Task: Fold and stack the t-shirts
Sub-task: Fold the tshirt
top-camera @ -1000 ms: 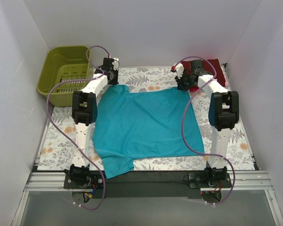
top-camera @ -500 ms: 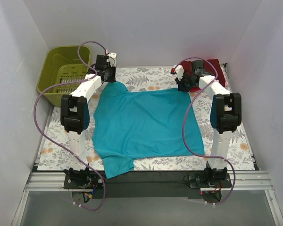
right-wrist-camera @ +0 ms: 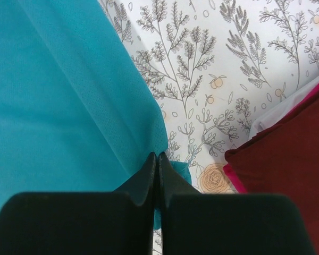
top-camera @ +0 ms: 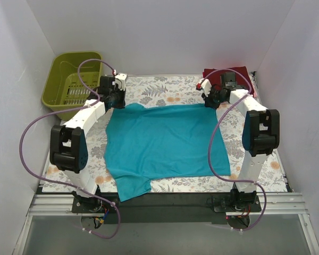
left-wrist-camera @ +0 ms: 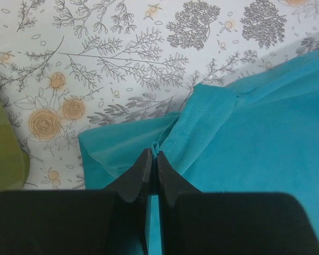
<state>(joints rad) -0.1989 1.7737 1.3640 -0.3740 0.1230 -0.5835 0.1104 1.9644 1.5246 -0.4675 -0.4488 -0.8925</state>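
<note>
teal t-shirt [top-camera: 162, 143]: thin fine-weave cloth, spread flat (one sleeve creased)
left gripper [left-wrist-camera: 151, 159]: jaws pinching its far-left edge
right gripper [right-wrist-camera: 157, 159]: jaws pinching far-right corner

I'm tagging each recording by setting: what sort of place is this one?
Probably a lab test cell, not a home: plain white walls box in a floral-covered table, a left arm and right arm are bolted at its near edge, and a teal t-shirt lies spread between them.
</note>
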